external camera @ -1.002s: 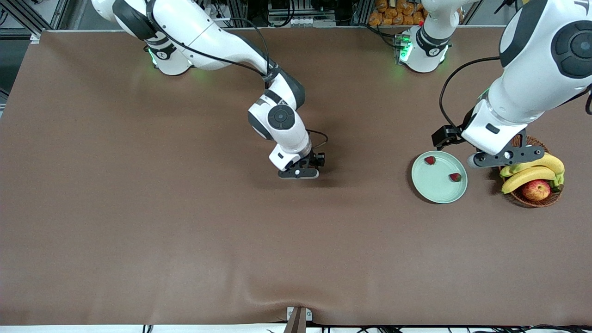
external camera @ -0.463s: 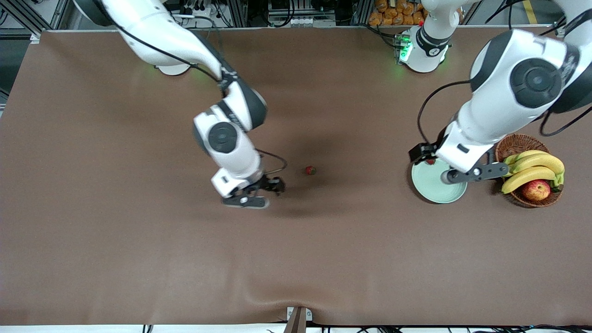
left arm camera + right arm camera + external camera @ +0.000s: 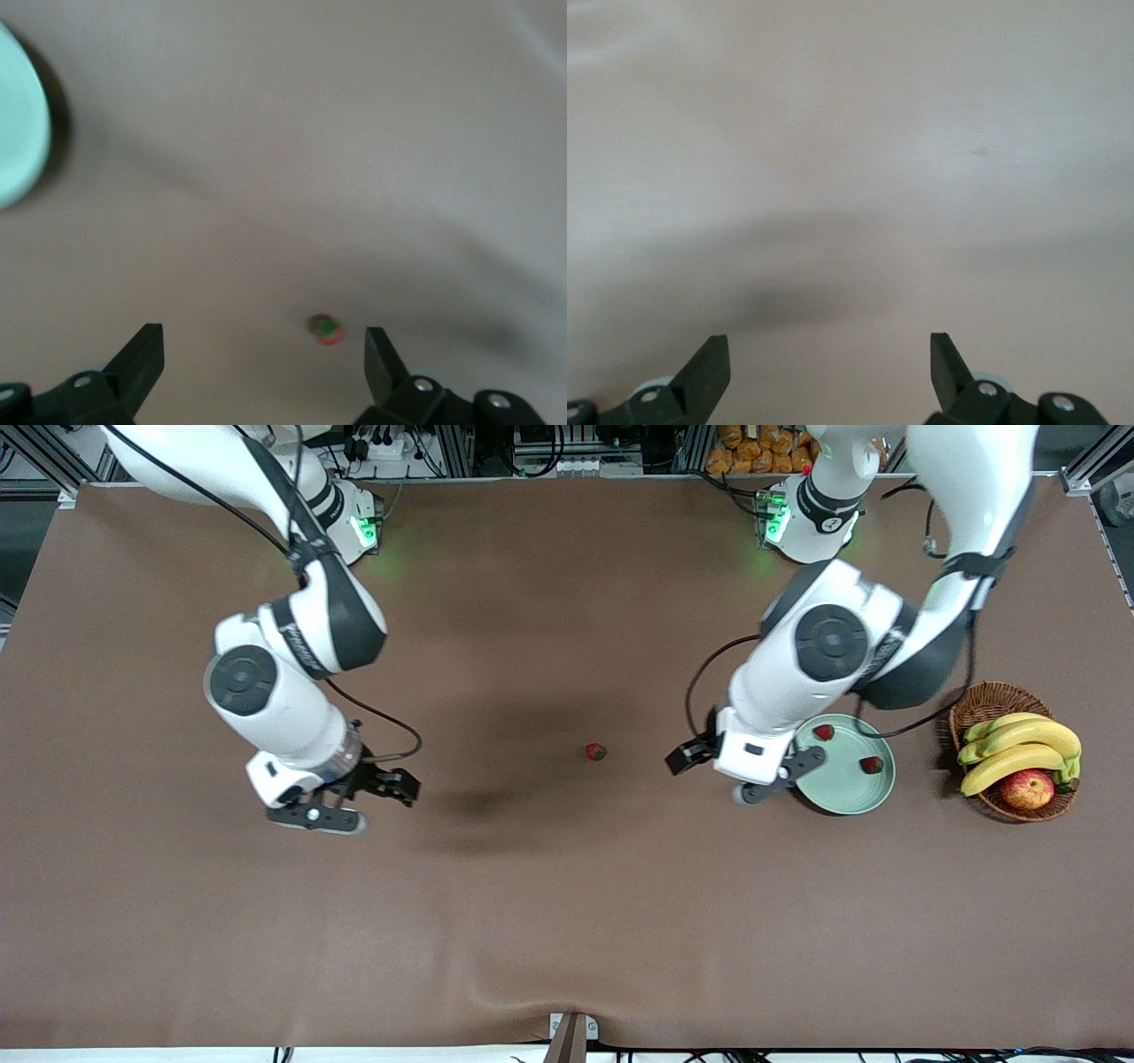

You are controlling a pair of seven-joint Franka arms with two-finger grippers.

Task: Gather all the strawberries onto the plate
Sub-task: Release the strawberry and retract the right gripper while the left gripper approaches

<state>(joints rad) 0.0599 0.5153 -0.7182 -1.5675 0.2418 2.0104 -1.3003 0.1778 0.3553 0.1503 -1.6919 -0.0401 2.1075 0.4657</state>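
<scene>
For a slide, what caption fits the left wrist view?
Open left gripper over brown table, one tiny red green-topped strawberry between its fingers.

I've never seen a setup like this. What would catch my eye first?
Probably the lone tiny red strawberry on the bare brown table, between the two arms. The left gripper hangs open beside the pale mint-green round plate holding two strawberries; the right gripper is open over bare table.

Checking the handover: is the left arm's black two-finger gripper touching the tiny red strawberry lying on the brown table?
Apart. The left wrist view shows the strawberry on bare table between the left gripper, clear of both open fingers.
</scene>
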